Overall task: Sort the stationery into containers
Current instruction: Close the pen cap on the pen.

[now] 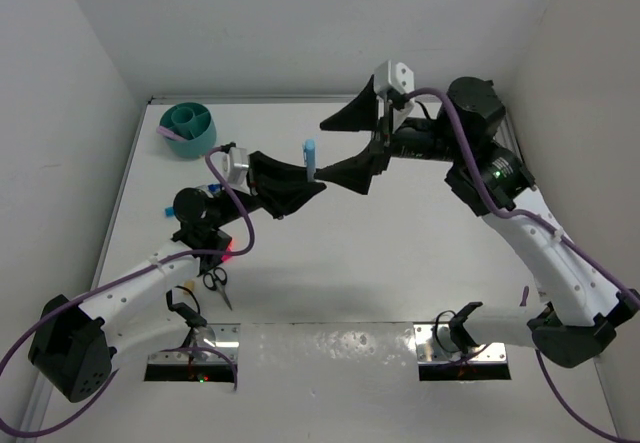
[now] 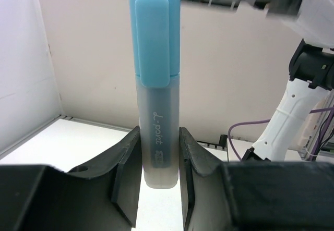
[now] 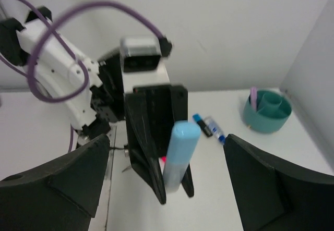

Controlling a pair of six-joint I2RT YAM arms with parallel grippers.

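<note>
A light-blue marker (image 1: 310,155) stands upright, cap on top, clamped low on its clear barrel by my left gripper (image 1: 305,185), which is shut on it above the table. The left wrist view shows both fingers (image 2: 127,163) pressed against the marker (image 2: 155,85). My right gripper (image 1: 347,148) hangs just right of the marker, its jaws wide open and apart from it. From the right wrist I see the marker (image 3: 180,155) between the left gripper's (image 3: 175,194) dark fingers. The teal cup (image 1: 208,131) stands at the far left with a pink marker (image 3: 253,98) inside.
Black-handled scissors (image 1: 215,283) lie near the left arm's base. Small blue and black pieces (image 3: 209,126) lie on the table between the cup (image 3: 266,122) and the left arm. White walls close in the table on three sides.
</note>
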